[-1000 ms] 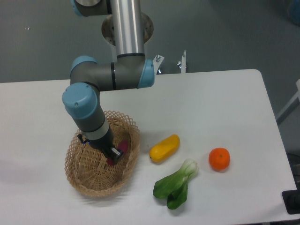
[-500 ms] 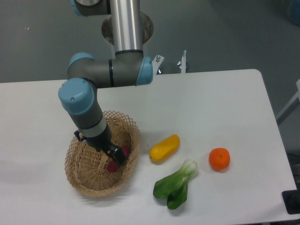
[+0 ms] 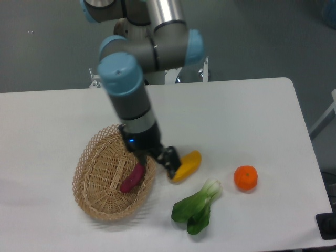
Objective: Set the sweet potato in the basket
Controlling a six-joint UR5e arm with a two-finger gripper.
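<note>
A: Where was the sweet potato (image 3: pixel 132 178) at that moment?

B: It lay inside the basket (image 3: pixel 94 202), on the woven floor toward the side nearest the yellow vegetable (image 3: pixel 187 165), tilted with one tapered end up against the inner wall. Nothing was gripping it; it rested on the wicker alone.

A: And the gripper (image 3: pixel 167 161)?

B: It hung just outside the basket, past the rim on that same side, between the basket and the yellow vegetable. It carried nothing. Whether its fingers stood wide or narrow could not be told: the tool was dark, a bit blurred and seen at an angle.

A: Why did the potato sit where it did?

B: Most likely it was let go near that wall, so it leaned there instead of lying flat in the middle. It looked well below the scalloped rim, so rolling out seemed unlikely.

A: Anything else near the basket?

B: The green leafy vegetable (image 3: pixel 196 208) lay beyond the yellow one, and the orange fruit (image 3: pixel 245 177) farther off still, well apart from the basket on the white table (image 3: pixel 252 115). By the look of it, the task was done.
</note>
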